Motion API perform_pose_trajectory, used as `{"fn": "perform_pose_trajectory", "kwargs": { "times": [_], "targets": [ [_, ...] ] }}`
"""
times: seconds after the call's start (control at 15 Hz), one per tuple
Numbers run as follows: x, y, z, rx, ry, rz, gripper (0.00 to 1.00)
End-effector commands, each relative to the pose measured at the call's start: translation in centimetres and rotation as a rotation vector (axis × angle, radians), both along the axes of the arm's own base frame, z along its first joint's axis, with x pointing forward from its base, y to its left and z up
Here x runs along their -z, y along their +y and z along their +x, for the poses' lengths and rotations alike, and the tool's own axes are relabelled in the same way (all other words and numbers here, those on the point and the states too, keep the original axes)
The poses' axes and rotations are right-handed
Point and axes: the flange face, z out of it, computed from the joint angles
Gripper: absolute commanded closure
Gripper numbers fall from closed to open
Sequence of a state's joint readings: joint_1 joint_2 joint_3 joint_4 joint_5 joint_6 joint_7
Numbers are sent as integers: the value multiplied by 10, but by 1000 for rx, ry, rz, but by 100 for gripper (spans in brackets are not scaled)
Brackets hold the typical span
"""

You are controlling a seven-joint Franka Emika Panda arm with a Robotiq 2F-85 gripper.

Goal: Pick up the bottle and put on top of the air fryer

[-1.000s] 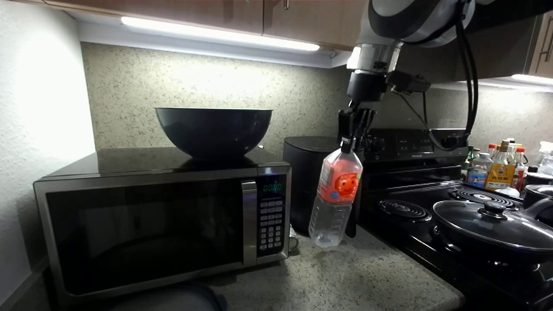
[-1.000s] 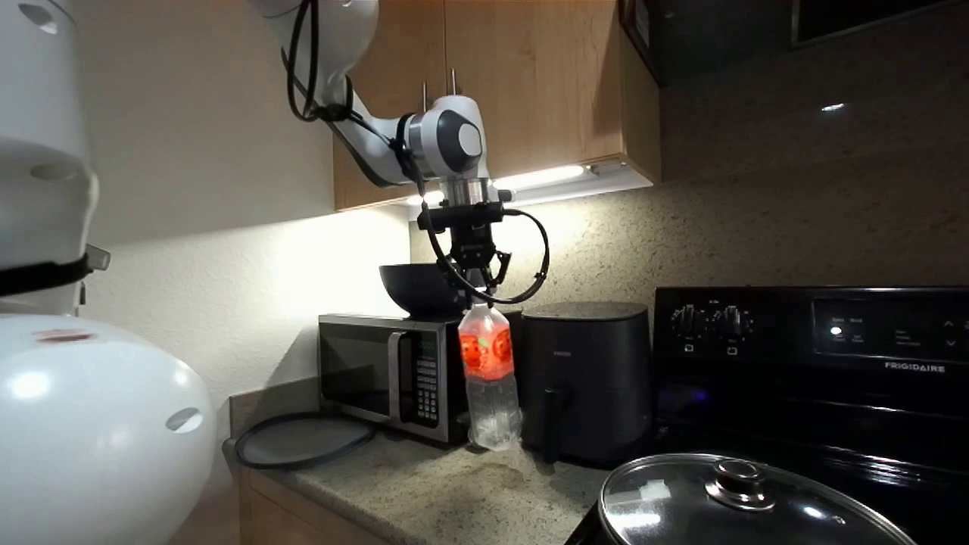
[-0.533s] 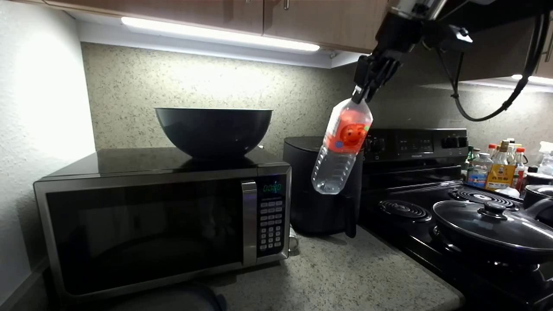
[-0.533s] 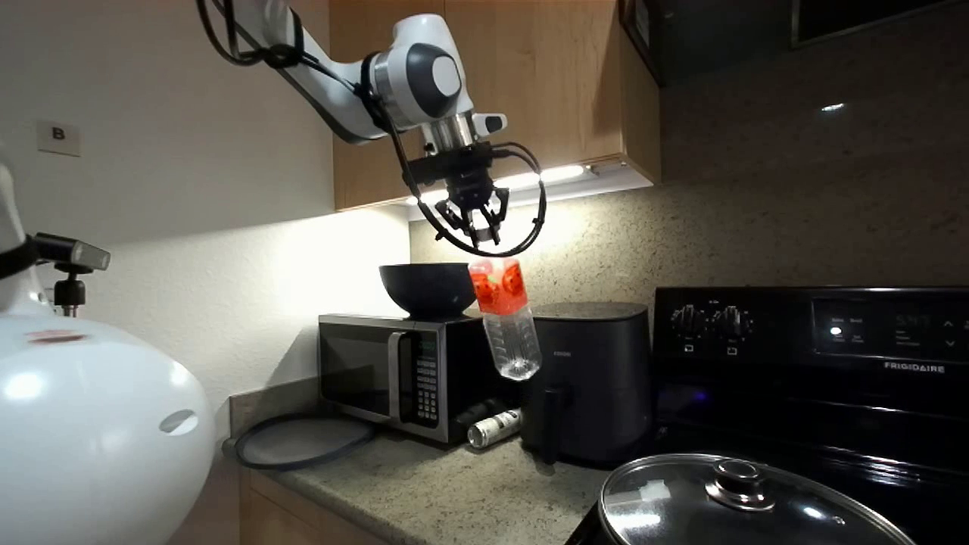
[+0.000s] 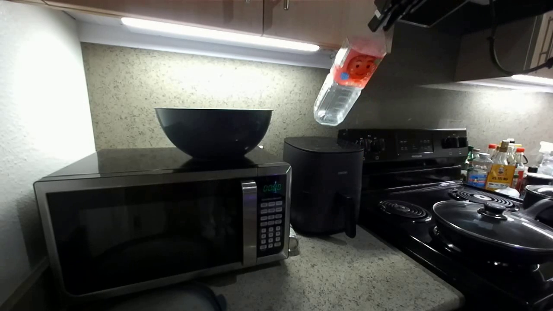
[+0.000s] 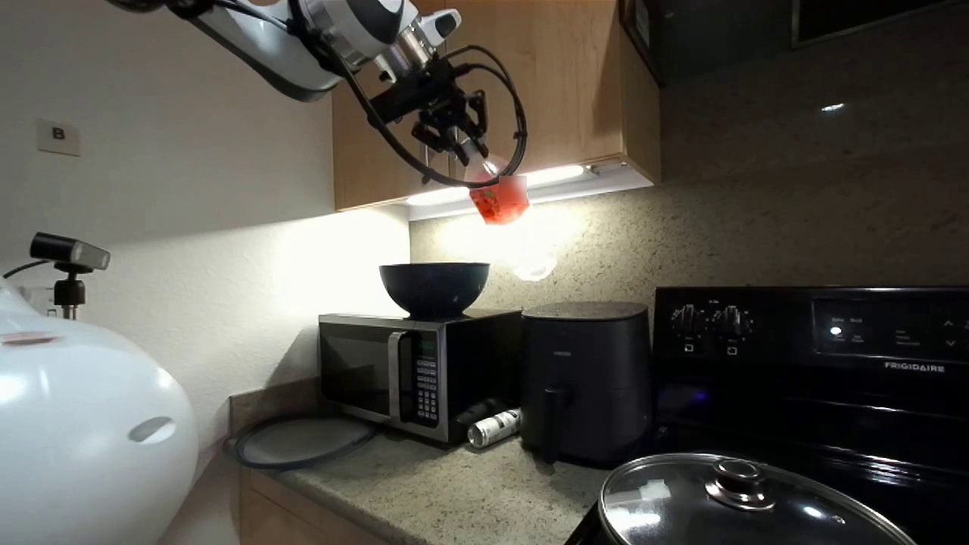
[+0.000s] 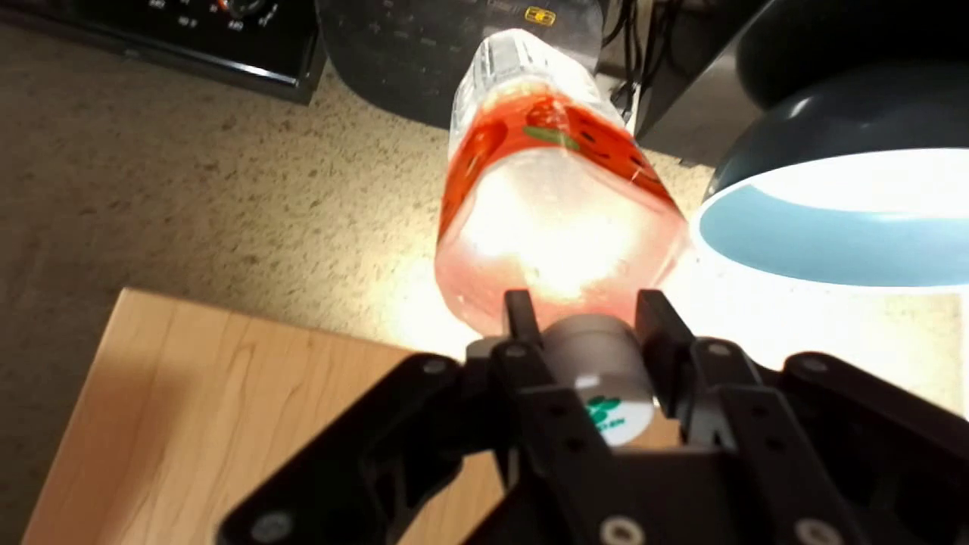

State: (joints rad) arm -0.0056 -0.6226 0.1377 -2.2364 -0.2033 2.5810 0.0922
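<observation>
Bowl (image 5: pixel 214 131) on microwave (image 5: pixel 142 229) nr air fryer (image 5: pixel 317 192) w/ cabinet (image 6: pixel 545 91) abv; gripper (image 7: pixel 589 314) holds tilted bottle (image 5: pixel 351 80) by cap (image 7: pixel 602 378).

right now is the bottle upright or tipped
Tipped: in an exterior view the bottle leans well off vertical, its base toward the picture's left. The wrist view shows its white cap gripped by the claw.

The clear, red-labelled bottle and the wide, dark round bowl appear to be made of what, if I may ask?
Clear, red-labelled bottle: likely glossy plastic; its see-through, moulded walls catch the light.
Wide, dark round bowl: smooth and glossy by its highlights; perhaps plastic, ceramic or coated metal, I cannot tell which.
</observation>
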Motion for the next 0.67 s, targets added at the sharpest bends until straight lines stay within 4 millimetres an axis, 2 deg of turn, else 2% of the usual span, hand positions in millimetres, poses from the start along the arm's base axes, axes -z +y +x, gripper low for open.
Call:
{"fn": "perform_pose_trajectory", "kwargs": {
  "times": [0.0, 0.13, 0.53, 0.6],
  "targets": [
    [6, -15, -16, 65, -155, -51, 87],
    [18, -37, -14, 117, -182, -53, 87],
    [92, -126, 13, 228, -37, 27, 87],
    [114, -113, 17, 230, -16, 39, 87]
  ]
}}
